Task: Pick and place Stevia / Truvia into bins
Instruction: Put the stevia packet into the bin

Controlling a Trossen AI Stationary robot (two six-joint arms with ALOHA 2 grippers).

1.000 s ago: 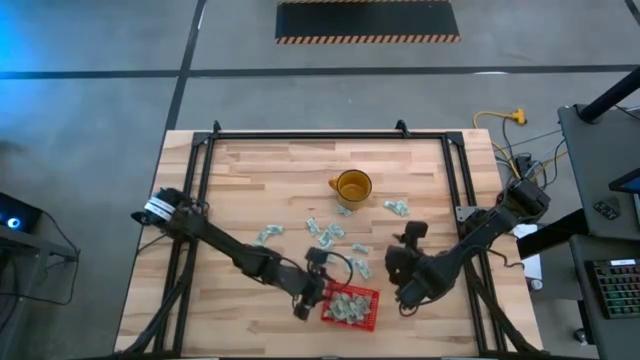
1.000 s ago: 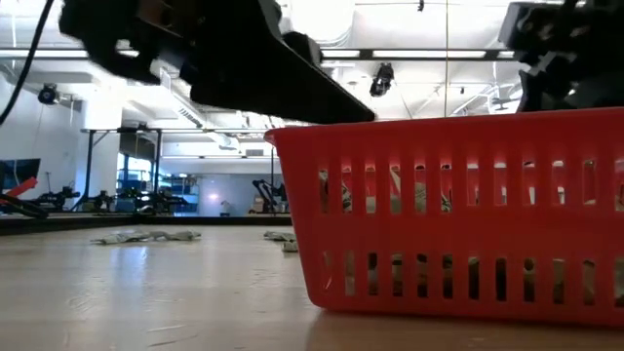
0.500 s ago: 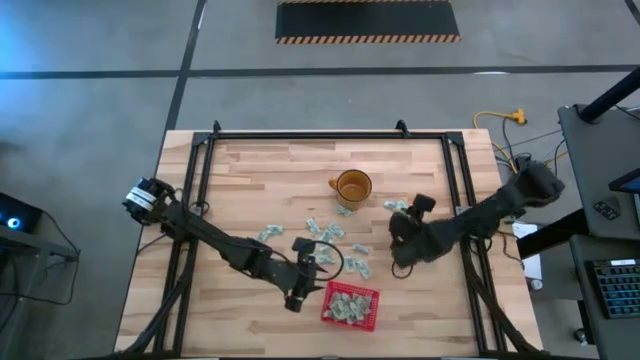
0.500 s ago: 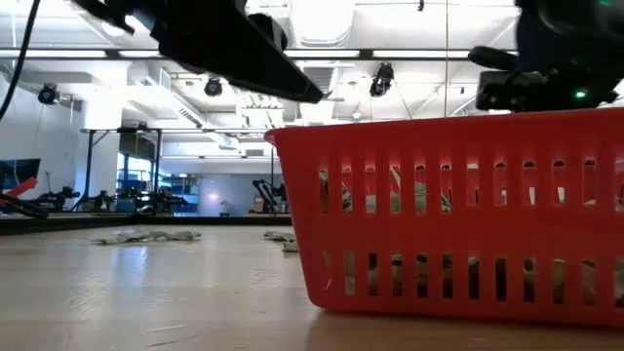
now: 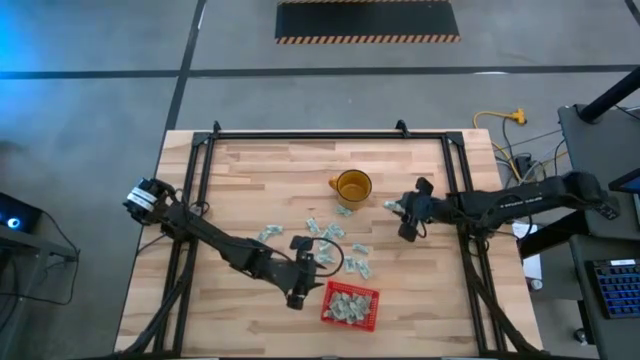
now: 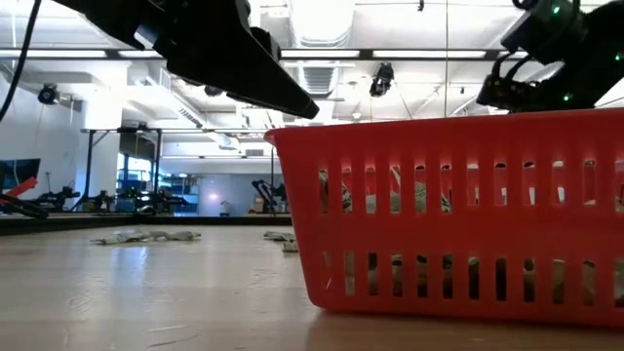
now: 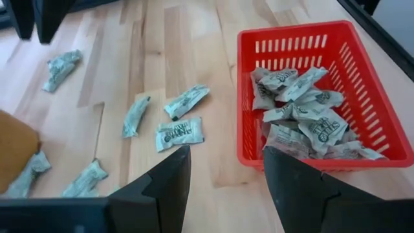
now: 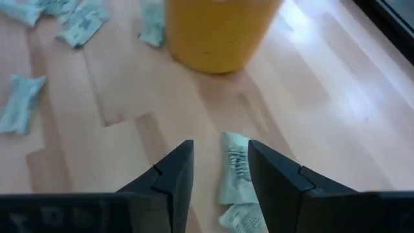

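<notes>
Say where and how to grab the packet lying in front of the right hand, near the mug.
Take the packet across its narrow width at mid-length, coming straight down from above: it lies flat on the table, apart from the mug, and the open right hand is still above and short of it.

Red basket [image 7: 387, 133] holds packets [image 7: 304, 116]; loose packets [image 7: 179, 133] on table [image 7: 194, 52].

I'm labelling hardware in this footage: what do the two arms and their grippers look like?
Both arms are dark, slim and jointed. The left arm has a pale marked base joint and a looped black cable near its gripper. The right gripper has two dark, flat, wedge-shaped fingers.
</notes>
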